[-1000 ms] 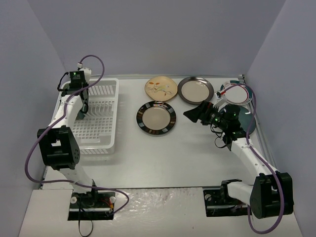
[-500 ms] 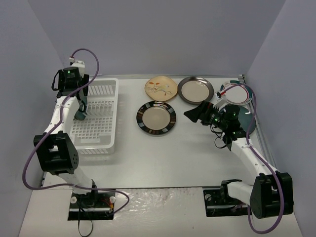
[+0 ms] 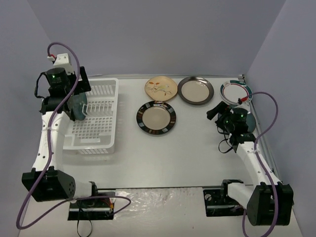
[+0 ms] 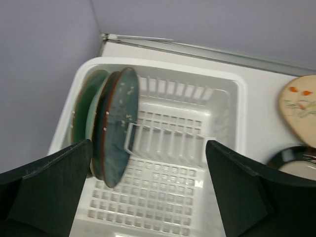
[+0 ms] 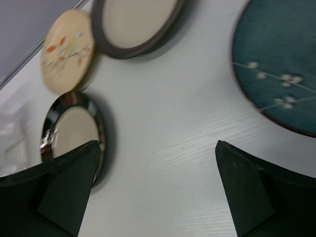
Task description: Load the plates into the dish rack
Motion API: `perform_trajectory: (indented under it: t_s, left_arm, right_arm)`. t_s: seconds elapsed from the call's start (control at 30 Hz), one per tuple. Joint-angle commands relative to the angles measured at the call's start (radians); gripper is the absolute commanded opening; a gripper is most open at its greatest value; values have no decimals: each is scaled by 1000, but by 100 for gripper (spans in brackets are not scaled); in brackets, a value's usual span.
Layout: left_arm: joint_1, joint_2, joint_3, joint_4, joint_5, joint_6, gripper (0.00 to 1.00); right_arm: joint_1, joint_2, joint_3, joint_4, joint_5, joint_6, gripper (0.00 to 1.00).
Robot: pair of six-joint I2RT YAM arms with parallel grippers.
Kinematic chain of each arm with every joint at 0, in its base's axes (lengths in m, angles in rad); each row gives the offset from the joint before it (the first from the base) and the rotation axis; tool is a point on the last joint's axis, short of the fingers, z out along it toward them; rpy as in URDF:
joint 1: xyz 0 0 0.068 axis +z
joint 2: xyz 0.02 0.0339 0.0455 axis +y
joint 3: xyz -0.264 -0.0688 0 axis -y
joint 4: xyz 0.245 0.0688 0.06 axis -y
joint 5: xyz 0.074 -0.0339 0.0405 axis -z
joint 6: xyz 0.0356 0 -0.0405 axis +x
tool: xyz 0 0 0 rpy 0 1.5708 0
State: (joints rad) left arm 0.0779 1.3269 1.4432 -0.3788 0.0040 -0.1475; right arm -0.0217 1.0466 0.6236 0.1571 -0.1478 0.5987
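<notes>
We look into a robotics lab booth: bare lavender walls (image 3: 148, 34) box in a white table (image 3: 173, 158), with a purple cable (image 3: 28, 165) looping.

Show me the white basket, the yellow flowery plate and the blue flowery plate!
dish rack (image 4: 187, 72), left wrist view, far rim.
tan floral plate (image 3: 161, 88), top view, its centre.
teal flowered plate (image 5: 281, 59), right wrist view, its middle.

Top view high over table (image 3: 187, 153), left wrist above dish rack (image 4: 163, 70), right wrist close over plates (image 5: 136, 19), sharing tan plate (image 5: 66, 52)

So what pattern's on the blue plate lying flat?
Blue plate: white blossoms on stems; right wrist view.
</notes>
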Motion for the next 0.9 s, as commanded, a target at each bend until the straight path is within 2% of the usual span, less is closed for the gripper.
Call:
perform_trajectory:
  t_s: [0.0, 0.13, 0.3, 0.57, 0.87]
  left_arm:
    - [-36, -155, -89, -2, 191, -213, 97]
    - [-144, -224, -196, -22, 188, -187, 97]
    - [-228, -286, -274, -46, 133, -118, 97]
    - [-250, -305, -293, -41, 151, -112, 97]
    - [-251, -286, -294, -40, 152, -108, 97]
  right_arm:
    - [-65, -36, -7, -82, 342, 80, 100]
    - [-151, 25, -9, -93, 403, 130, 100]
    - [-279, 154, -4, -71, 370, 169, 98]
    - [-339, 314, -55, 101, 343, 192, 94]
    - [-405, 419, -182, 359, 227, 282, 78]
